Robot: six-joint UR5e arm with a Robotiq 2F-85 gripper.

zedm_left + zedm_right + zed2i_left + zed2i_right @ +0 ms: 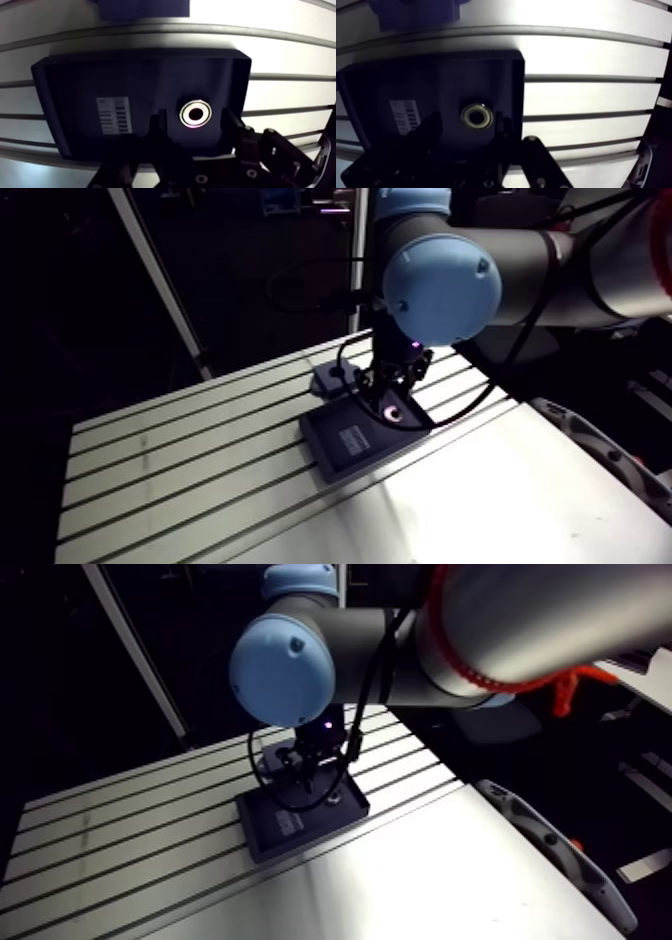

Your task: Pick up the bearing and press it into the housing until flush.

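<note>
Since the bearing (195,114) sits as a bright ring in the shallow dark tray, to one side of that tray's white barcode label (113,115), the pick and the placing are still to come, and reaching for the bearing is the step in hand. The tool (194,117) hangs close over the tray with its two fingers apart, one on each side of the bearing and neither visibly touching it, so it grips nothing. The tray lies flat on the slotted bench (280,60), and the housing, a small blue block (144,7), rests just beyond the tray's far edge. The next move probably calls for lowering the open fingers around the ring, closing them on it and lifting it from the tray
</note>
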